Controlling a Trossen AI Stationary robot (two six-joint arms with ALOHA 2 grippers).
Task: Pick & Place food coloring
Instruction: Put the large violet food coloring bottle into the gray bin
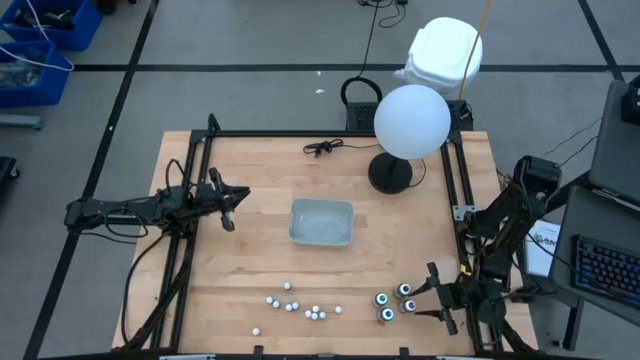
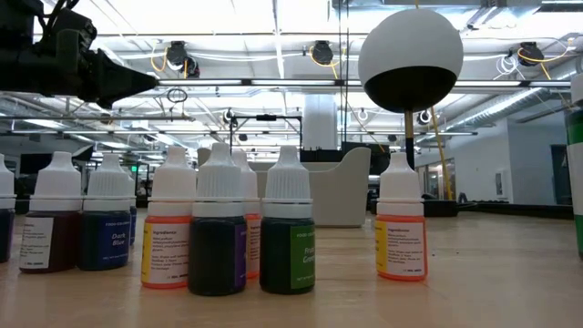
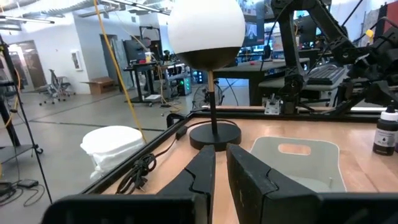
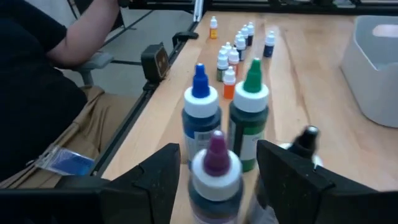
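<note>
Purple-tipped bottle point(image 4: 214, 177) stands between right gripper's point(image 4: 217, 186) wide jaws, blue point(image 4: 200, 127) and green point(image 4: 249, 118) bottles beyond.

In the low view one small dropper bottle point(image 2: 102, 226) carries a blue label reading "Dark Blue"; the other labels are hard to read in full.

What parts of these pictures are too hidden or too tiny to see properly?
- High view: the tiny white-capped bottles are too small to tell their colours.
- Right wrist view: the purple-tipped bottle is blurred and cut off by the bottom edge, so whether the open right gripper touches it is unclear.
- Low view: the label print on the small green bottle is too small to read fully.
</note>
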